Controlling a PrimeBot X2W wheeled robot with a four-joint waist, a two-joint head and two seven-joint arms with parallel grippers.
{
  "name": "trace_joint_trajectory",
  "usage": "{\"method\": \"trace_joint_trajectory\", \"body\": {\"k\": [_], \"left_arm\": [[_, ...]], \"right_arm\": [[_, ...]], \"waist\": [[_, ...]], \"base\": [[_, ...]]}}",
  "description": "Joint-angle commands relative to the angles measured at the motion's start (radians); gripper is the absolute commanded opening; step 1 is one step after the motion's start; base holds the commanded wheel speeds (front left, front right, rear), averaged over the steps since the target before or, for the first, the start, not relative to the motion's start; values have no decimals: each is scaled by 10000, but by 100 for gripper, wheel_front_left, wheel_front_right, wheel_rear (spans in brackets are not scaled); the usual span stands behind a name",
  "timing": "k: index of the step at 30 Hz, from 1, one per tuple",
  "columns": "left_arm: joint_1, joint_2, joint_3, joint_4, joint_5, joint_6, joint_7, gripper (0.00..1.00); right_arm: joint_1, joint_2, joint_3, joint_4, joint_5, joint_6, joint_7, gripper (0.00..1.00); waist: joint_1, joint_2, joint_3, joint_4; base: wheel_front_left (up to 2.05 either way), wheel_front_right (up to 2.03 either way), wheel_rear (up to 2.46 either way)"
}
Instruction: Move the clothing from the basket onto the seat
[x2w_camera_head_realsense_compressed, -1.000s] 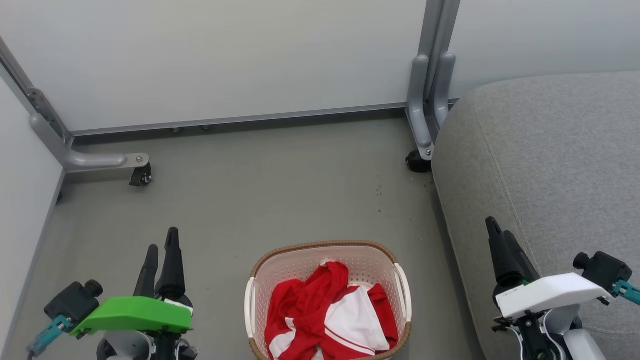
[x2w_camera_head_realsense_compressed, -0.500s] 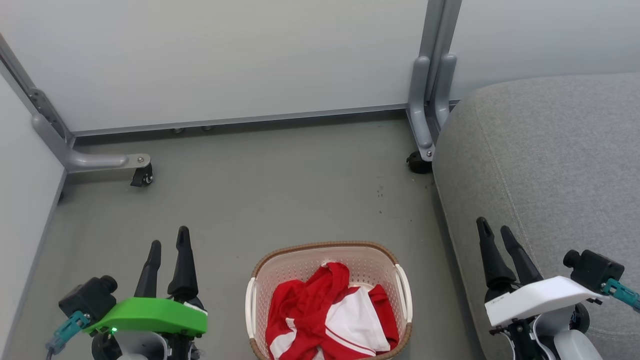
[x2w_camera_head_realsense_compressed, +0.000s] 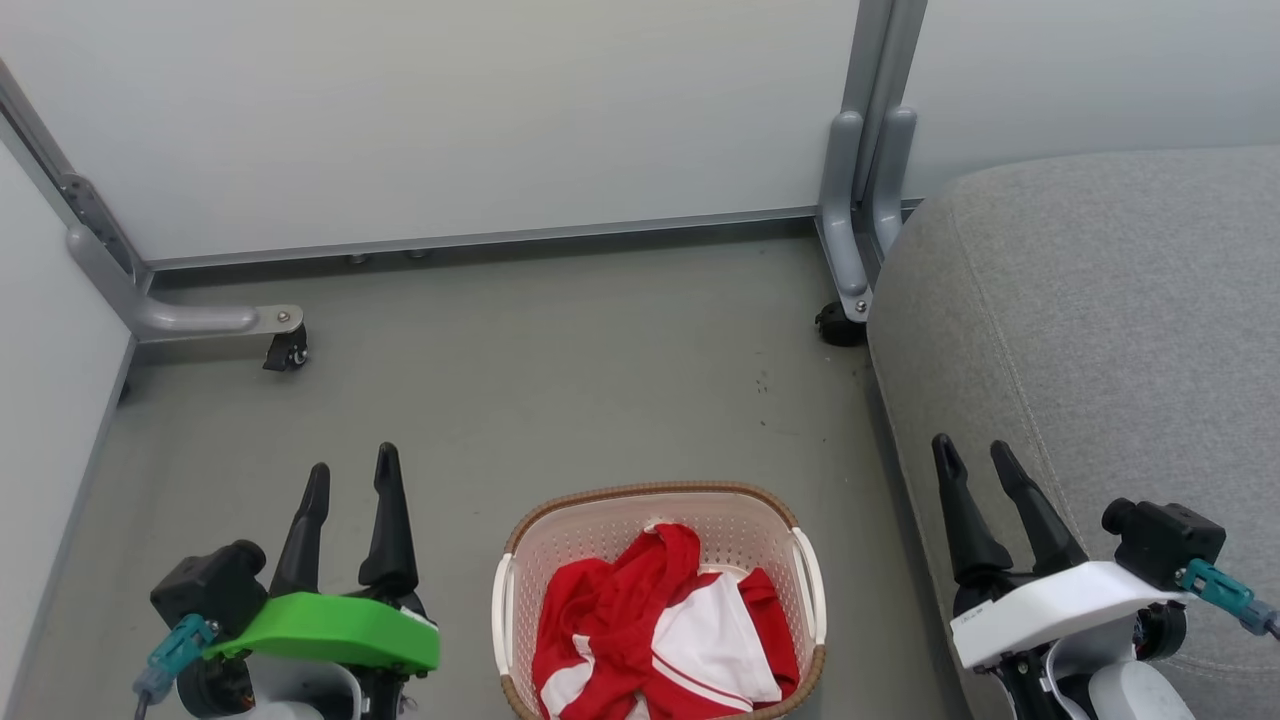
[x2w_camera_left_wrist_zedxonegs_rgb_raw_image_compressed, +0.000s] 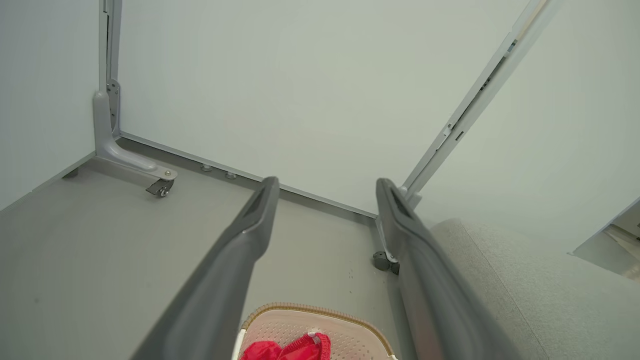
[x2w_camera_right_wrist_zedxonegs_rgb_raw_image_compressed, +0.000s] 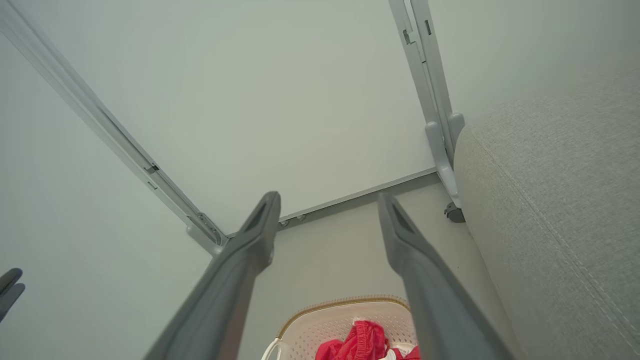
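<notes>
- jaws of the left gripper (x2w_camera_head_realsense_compressed: 352, 462) stand apart with a clear gap and nothing in it; the right gripper (x2w_camera_head_realsense_compressed: 970, 447) is the same, parted and empty.
- both pairs point forward at the wall panel (x2w_camera_head_realsense_compressed: 450, 120), not at the load.
- the clothing (x2w_camera_head_realsense_compressed: 655, 625) lies inward of each gripper and lower, back toward the wrists: rightward of the left one, leftward of the right one.
- it sits bunched in the basket (x2w_camera_head_realsense_compressed: 600, 530) on the floor (x2w_camera_head_realsense_compressed: 560, 380), between the two grippers and about as near one as the other.
- the heap shows no clean long axis; a red fold climbs toward the basket's far wall, and a white panel lies on the right gripper's side.
- the seat (x2w_camera_head_realsense_compressed: 1100, 300) stands just beside the basket on the robot's right, with the right gripper at its edge, so i'd judge that side has the shorter carry once it tips down and inward.
</notes>
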Motion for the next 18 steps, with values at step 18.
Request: {"method": "trace_joint_trajectory", "body": {"k": [18], "left_arm": [[69, 79, -430, -246, 1888, 191, -515, 100]], "right_arm": [[147, -128, 426, -428, -1969, 4, -515, 100]], "waist": [[0, 0, -34, -61]], "base": [[0, 0, 0]]}}
